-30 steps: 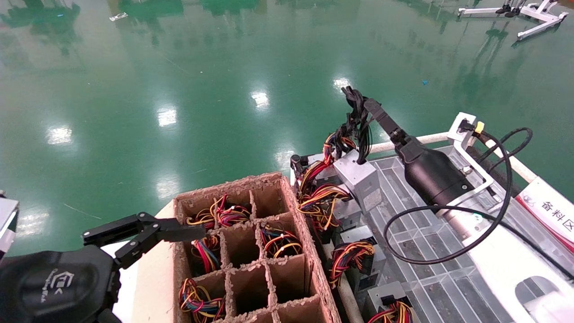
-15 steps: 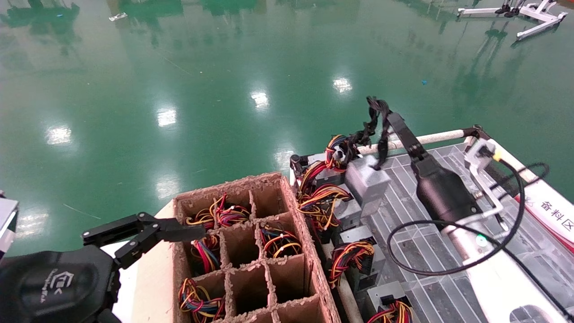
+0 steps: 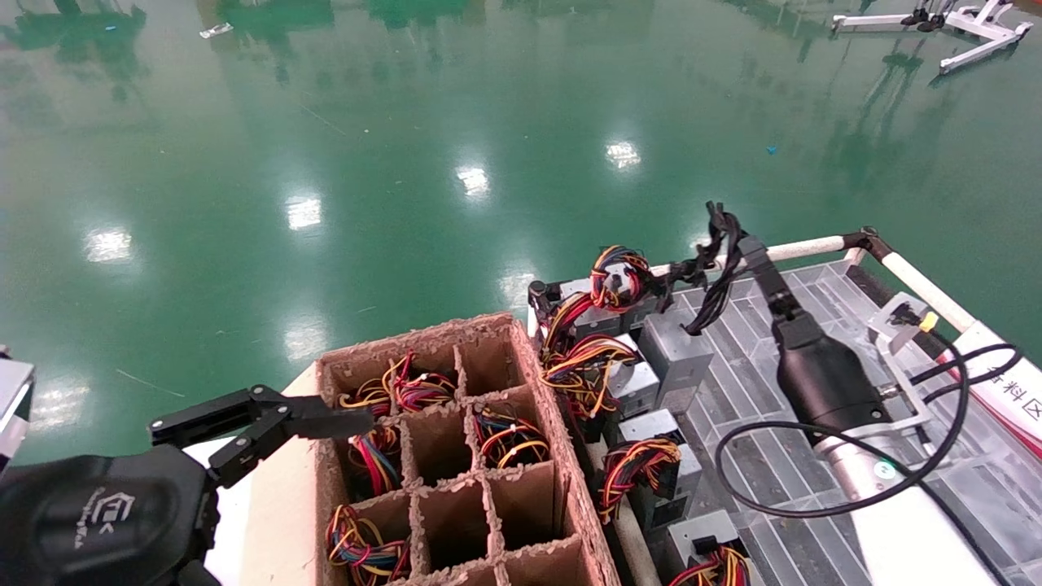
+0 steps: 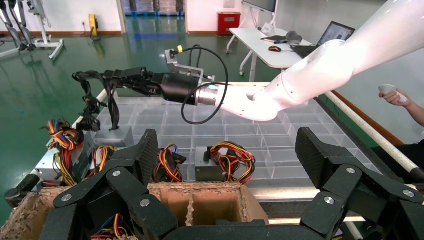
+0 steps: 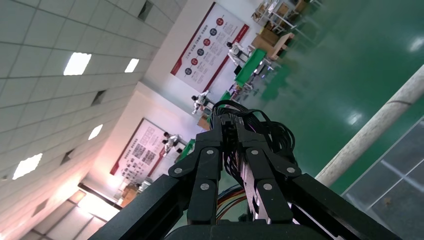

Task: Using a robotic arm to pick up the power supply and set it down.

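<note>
Right black two-finger gripper (image 3: 739, 244) grips the black cable bundle (image 3: 710, 281), lowering the light-grey metal power supply box (image 3: 676, 358) onto the clear gridded tray (image 3: 822, 285); next, release once it rests.

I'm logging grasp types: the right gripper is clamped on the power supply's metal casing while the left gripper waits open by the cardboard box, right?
Not the casing. The right gripper is shut on the black cable bundle, with the power supply hanging below, as the left wrist view shows. The left gripper does wait open by the cardboard box.

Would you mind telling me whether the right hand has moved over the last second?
Yes. The right hand, shut on the power supply's black cables, has swung rightward and down, toward the white rail of the gridded tray.
</note>
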